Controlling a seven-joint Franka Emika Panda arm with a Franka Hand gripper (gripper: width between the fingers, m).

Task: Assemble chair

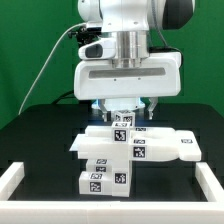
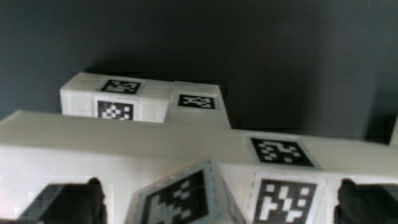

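Observation:
The chair parts are white blocks with black-and-white tags, grouped at the table's middle. A wide flat piece [image 1: 150,146] lies across, and a stepped block [image 1: 104,181] stands in front of it. A small tagged piece [image 1: 122,122] stands upright on top. My gripper [image 1: 125,110] hangs straight above that piece, jaws spread wide on either side of it. In the wrist view the dark fingertips [image 2: 71,205] sit at the two lower corners, with the tagged piece [image 2: 231,195] between them, my gripper [image 2: 217,205] straddling it. A flat part [image 2: 178,135] and a farther block [image 2: 146,100] lie beyond.
A low white border rail [image 1: 12,180] runs along the table's edge at the exterior view's left, and again at the right [image 1: 212,186]. The tabletop is black, with a green backdrop behind the arm.

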